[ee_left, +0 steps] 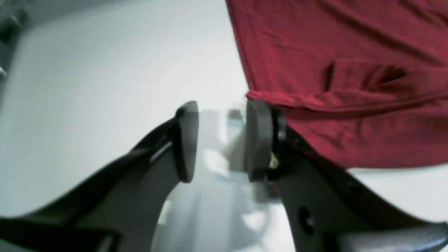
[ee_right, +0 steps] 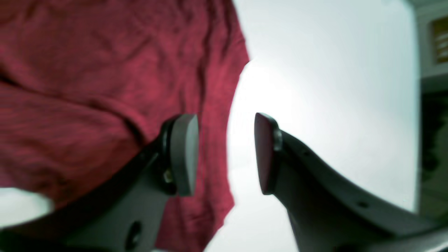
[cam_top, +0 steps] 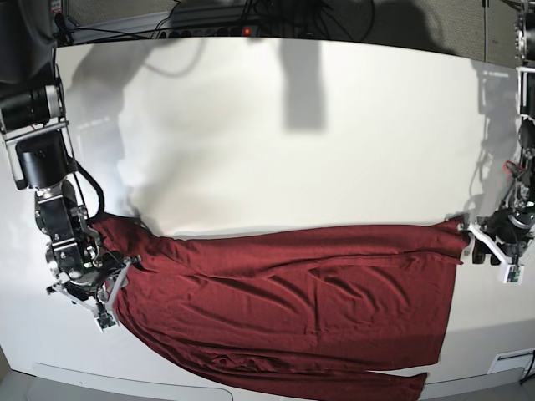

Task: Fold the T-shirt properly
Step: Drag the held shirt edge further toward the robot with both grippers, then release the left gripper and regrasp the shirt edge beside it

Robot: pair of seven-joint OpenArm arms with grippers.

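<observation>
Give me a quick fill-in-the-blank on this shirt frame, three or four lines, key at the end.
1. The T-shirt lying on the table is dark ____ in colour.
2. In the left wrist view, the jaws of the left end effector stand ____, with no fabric between them.
3. In the base view, the right end effector sits at the shirt's ____ end.
4. The table surface is ____ in colour.

Missing words: red; open; left; white

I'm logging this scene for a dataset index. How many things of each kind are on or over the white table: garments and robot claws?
Maroon T-shirt: 1
Robot claws: 2, the left claw and the right claw, both open at the shirt's ends
White table: 1
Total: 4
</observation>
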